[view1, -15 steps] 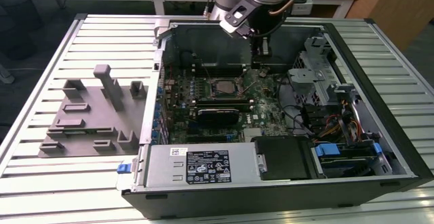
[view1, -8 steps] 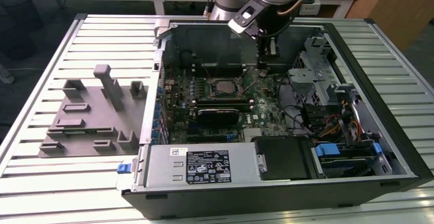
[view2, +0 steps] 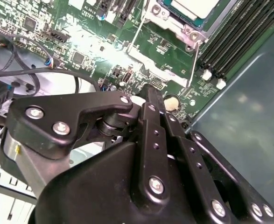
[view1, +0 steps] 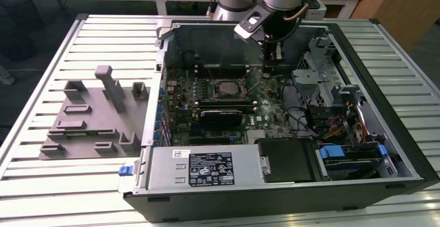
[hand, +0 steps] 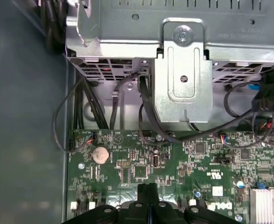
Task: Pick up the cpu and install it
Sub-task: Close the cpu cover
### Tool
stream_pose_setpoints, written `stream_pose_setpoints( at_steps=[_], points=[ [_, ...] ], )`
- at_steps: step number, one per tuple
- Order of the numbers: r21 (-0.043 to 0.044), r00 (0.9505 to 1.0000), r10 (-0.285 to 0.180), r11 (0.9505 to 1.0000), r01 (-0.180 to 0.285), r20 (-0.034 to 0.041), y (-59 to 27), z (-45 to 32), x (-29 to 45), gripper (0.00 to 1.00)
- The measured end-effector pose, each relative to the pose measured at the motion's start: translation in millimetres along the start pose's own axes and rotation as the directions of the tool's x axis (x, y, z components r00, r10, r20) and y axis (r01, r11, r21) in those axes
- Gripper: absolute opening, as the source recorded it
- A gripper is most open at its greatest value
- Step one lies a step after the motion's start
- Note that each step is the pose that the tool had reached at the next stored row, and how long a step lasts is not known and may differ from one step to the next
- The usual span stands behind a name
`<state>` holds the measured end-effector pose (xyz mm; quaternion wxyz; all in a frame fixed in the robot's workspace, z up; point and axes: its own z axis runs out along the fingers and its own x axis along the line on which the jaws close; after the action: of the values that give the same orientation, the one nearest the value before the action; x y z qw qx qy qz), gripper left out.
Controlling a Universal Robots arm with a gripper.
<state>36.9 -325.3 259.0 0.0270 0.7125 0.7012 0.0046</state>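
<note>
While the whole open computer case [view1: 275, 201] is seen on the slatted table [view1: 41, 186] in the exterior view, its inside is seen up close by the wrist cams. The cpu [view2: 193, 5] is caught at the edge of the second wrist view: pale top, sat flat in its socket frame [view2: 172, 21] on the green board [hand: 122, 149], w/ a thin metal lever [view2: 195, 60] beside it. The gripper [hand: 148, 189] is held low over the board, to the exterior view's right of the cpu & apart from it. Its jaws are pressed together w/ nothing between them. A round coin battery [hand: 100, 154], black cables [hand: 146, 107] & a metal drive cage [hand: 183, 79] are shown just past the gripper in the first wrist view. A grey fixture plate [view1: 89, 119] w/ upright blocks is laid on the table, at the exterior view's left of the case. Inside the case, a power box [view1: 165, 170] is sat at the near edge.
</note>
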Motion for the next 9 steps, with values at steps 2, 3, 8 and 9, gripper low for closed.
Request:
stream_pose_setpoints(
  at_steps=[2,3,8,9],
  points=[
    [0.0001,1.0,0.0,1.0,0.0,0.0005,0.4,3.6,0.1,0.11],
    [0.0,1.0,0.0,1.0,0.0,0.0007,0.4,5.5,0.2,0.11],
    [0.0,1.0,0.0,1.0,0.0,0.0019,0.1,14.6,0.5,0.11],
    [0.0,1.0,0.0,1.0,0.0,0.002,0.0,15.8,0.5,0.11]
  ],
)
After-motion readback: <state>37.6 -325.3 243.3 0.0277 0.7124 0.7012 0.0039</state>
